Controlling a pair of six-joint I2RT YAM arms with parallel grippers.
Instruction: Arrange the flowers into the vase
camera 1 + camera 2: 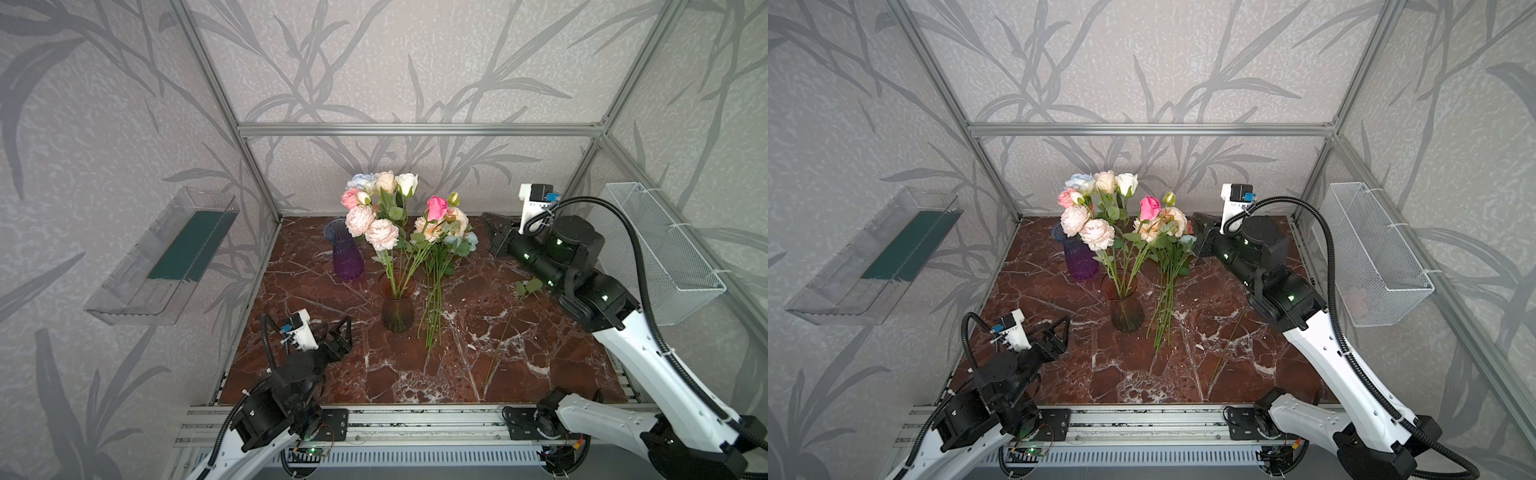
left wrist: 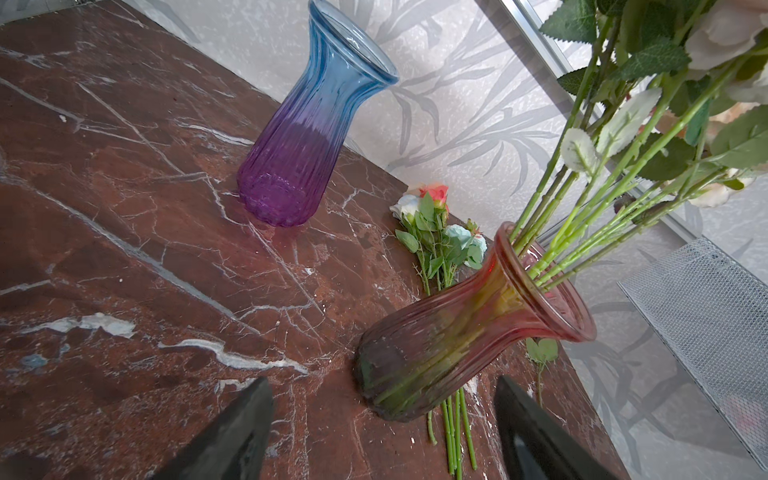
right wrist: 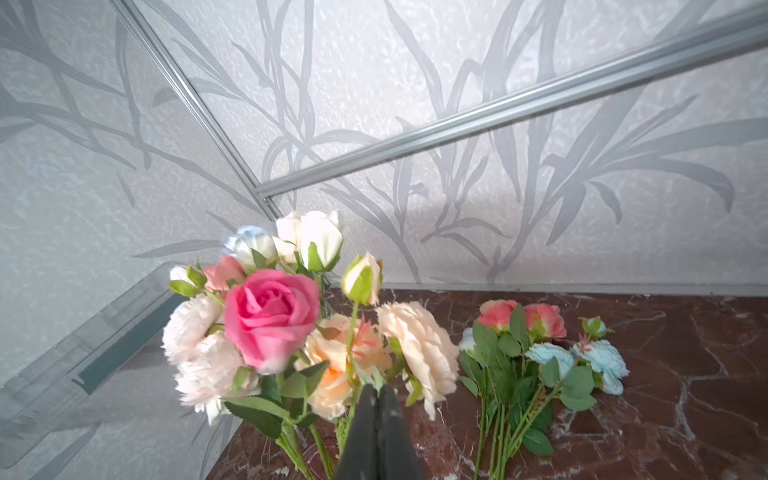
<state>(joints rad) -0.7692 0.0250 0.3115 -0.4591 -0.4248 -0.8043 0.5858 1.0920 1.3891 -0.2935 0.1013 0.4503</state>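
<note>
Likely light and springy: thin, stiff green stems and soft cloth heads in pink, cream, white and pale blue; best pinched on bare stem below the leaves. Most flowers (image 1: pixel 382 232) standing in the reddish vase (image 1: pixel 397 307) at frame centre, loose bunch (image 1: pixel 432 307) lying just right of it on the bench (image 1: pixel 342 389). Left gripper (image 1: pixel 334 330) spread, lower left; right gripper (image 3: pixel 376 390) pressed together beside the blooms, nothing clearly pinched.

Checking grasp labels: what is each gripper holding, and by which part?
Left gripper is open, holding nothing. Right gripper is shut right beside the peach peonies; whether it pinches a stem cannot be told.
</note>
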